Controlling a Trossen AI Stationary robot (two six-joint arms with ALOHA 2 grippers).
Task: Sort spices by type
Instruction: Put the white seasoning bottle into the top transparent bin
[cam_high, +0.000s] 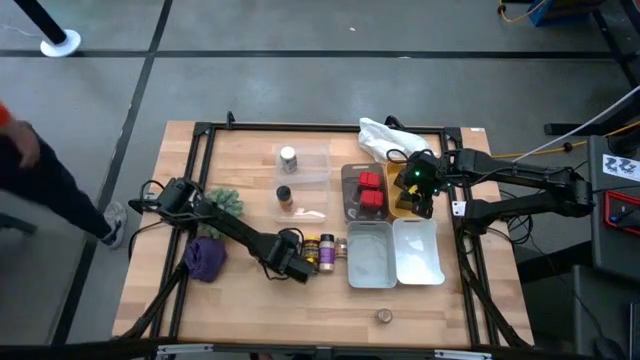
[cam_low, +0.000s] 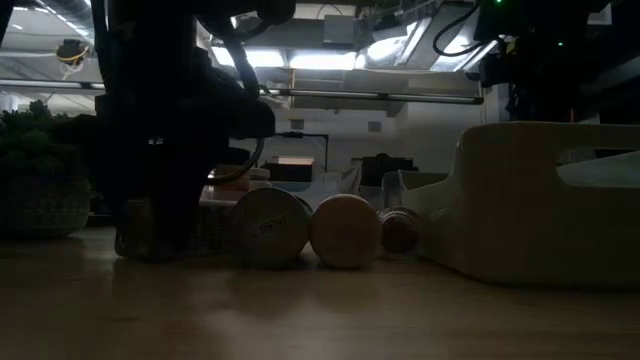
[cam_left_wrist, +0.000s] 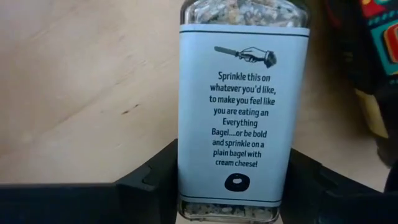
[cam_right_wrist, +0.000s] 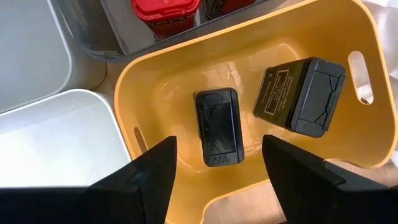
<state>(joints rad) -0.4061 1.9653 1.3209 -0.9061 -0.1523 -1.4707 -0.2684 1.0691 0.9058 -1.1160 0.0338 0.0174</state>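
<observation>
A clear spice jar (cam_left_wrist: 242, 124) with a pale blue label lies flat on the wooden table, and my left gripper (cam_left_wrist: 233, 186) is shut on it. In the high view that gripper (cam_high: 295, 265) stands just left of three more jars (cam_high: 318, 250). My right gripper (cam_right_wrist: 217, 186) hangs open over the yellow bin (cam_right_wrist: 149, 81), which holds two dark rectangular tins (cam_right_wrist: 216, 127) (cam_right_wrist: 301, 93); nothing is between its fingers. Two red tins (cam_high: 371, 190) sit in a grey tray. A silver-capped jar (cam_high: 288, 157) and a dark-capped jar (cam_high: 284, 194) stand farther back. My left gripper pinches the jar's two long sides (cam_left_wrist: 186, 180) between its two fingers, near the jar's bottom end. The fingers (cam_left_wrist: 146, 183) come from above, pointing down, and lie across the jar. The jar lies label up on the table.
Two white bins (cam_high: 370, 258) (cam_high: 418, 250) stand right of the jars. A purple cloth lump (cam_high: 206, 258) lies by the left arm, a white bag (cam_high: 385, 138) at the back, a small round tin (cam_high: 383, 316) near the front edge. A person stands off the table's left.
</observation>
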